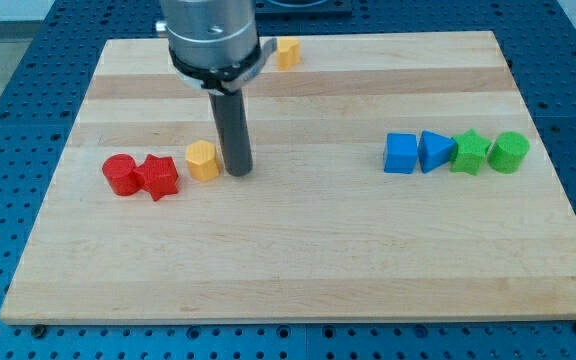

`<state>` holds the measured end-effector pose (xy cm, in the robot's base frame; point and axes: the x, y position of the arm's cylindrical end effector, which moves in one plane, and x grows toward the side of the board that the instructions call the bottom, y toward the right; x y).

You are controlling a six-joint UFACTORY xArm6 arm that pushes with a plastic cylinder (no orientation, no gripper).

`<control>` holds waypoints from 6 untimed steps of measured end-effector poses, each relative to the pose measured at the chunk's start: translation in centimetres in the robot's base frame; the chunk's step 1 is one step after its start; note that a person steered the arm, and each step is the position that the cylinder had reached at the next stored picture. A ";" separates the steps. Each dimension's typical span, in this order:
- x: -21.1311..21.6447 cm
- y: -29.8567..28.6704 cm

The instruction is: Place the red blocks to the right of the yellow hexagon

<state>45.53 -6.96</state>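
Farthest left on the wooden board (298, 280) sits the red cylinder (119, 174), touching the red star-shaped block (158, 177) on its right; both lie left of the yellow hexagon (202, 160), which stands just beside the star, so the red pair is on the wrong side for the task and nothing of the placement is done yet. Immediately right of the hexagon, very close or perhaps touching it, my tip (238, 172) rests on the board at the end of the dark rod; there are no jaws to open or close, only this rod for pushing. It stands in the very spot where the reds should end up, so I judge it would have to travel round to their left and shove them past the hexagon. Farther back lies another yellow block (287, 52), partly hidden by the arm. Well apart on the right stand a blue cube (401, 154), a blue triangular block (434, 151), a green star (470, 152) and a green cylinder (509, 151), out of the way.
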 end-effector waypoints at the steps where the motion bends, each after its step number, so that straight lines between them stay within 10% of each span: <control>1: 5.3 -0.2; 6: 3.1 -11.0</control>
<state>48.59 -17.94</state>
